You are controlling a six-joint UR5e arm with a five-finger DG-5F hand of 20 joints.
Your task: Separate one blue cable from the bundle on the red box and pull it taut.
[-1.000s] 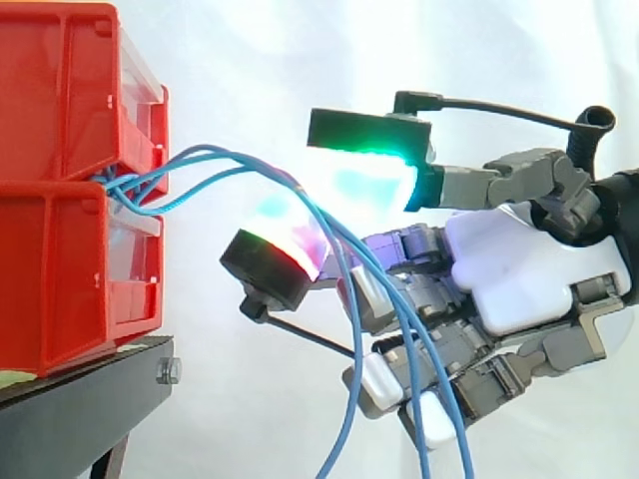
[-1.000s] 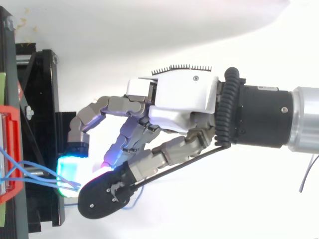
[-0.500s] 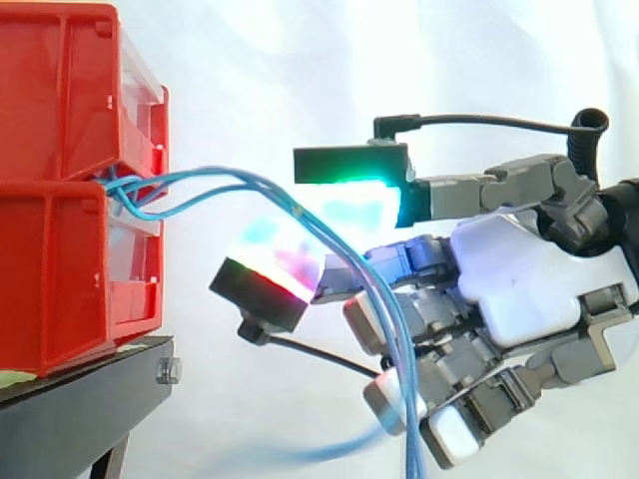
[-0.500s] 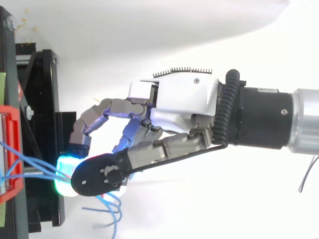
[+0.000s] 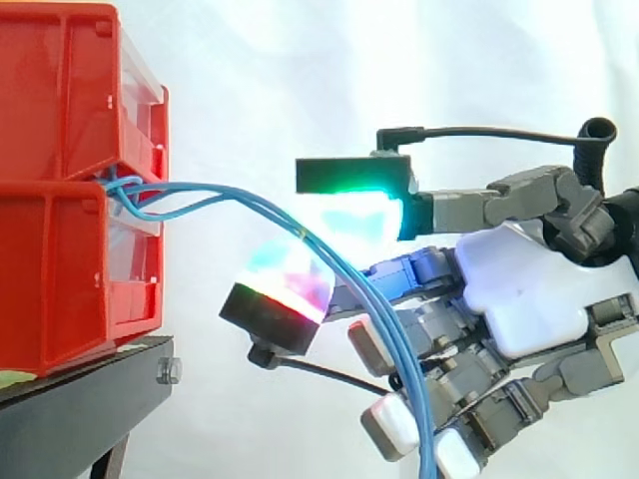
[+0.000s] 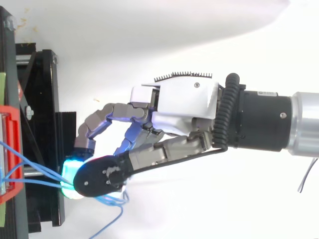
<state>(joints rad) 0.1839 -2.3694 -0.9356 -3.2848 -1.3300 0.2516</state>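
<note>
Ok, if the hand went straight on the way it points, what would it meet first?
Probably the blue cables, strung right across the hand; beyond them, the red bins. Depth is hard to judge.

The arm (image 6: 305,122) comes in from the right edge of the top view; its black wrist (image 6: 264,119) lies in line with it; the hand (image 5: 519,289) reaches leftward, roughly level in the side view, its white back facing sideways.
</note>
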